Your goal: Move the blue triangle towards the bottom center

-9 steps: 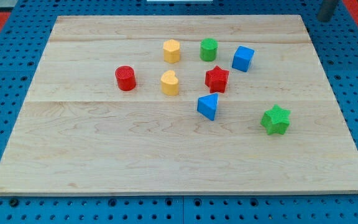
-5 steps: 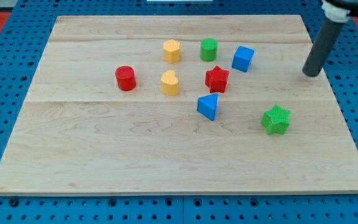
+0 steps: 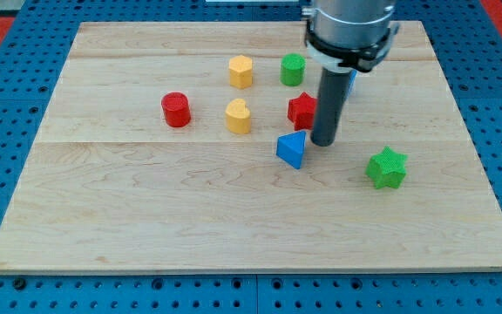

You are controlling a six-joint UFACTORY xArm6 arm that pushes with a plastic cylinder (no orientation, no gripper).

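Note:
The blue triangle (image 3: 291,149) lies right of the board's centre. My tip (image 3: 323,142) rests on the board just to the triangle's right and slightly above it, a small gap apart. The rod rises from there and hides part of the red star (image 3: 302,110) and most of the blue cube (image 3: 349,80).
A green cylinder (image 3: 293,68) and a yellow hexagon (image 3: 240,71) sit near the view's top. A yellow heart-like block (image 3: 238,115) and a red cylinder (image 3: 176,109) lie to the left. A green star (image 3: 386,167) lies at the right. The wooden board (image 3: 146,218) sits on blue pegboard.
The rod has come in from the view's top right, moving left and down to just right of the blue triangle. No block has moved.

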